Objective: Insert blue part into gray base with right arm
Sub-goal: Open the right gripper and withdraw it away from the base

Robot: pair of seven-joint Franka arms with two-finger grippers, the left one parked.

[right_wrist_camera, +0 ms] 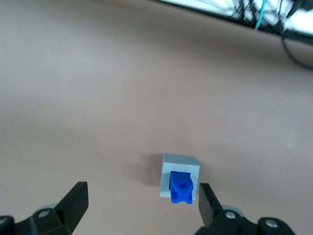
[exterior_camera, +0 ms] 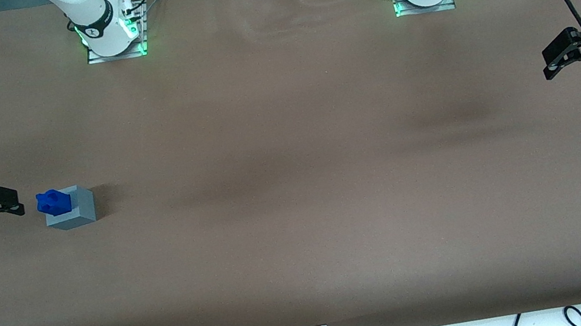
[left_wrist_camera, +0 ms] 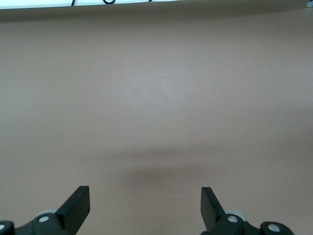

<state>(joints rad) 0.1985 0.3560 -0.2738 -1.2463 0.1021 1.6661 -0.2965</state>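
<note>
The blue part (exterior_camera: 53,202) sits on top of the gray base (exterior_camera: 74,209) near the working arm's end of the surface (exterior_camera: 294,186), apparently seated in the recess. The gripper (exterior_camera: 14,204) hangs well above it, released and empty — probably because the insertion looks done.

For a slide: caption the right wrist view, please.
Open gripper hangs above the brown table, blue part seated in the gray base.
</note>
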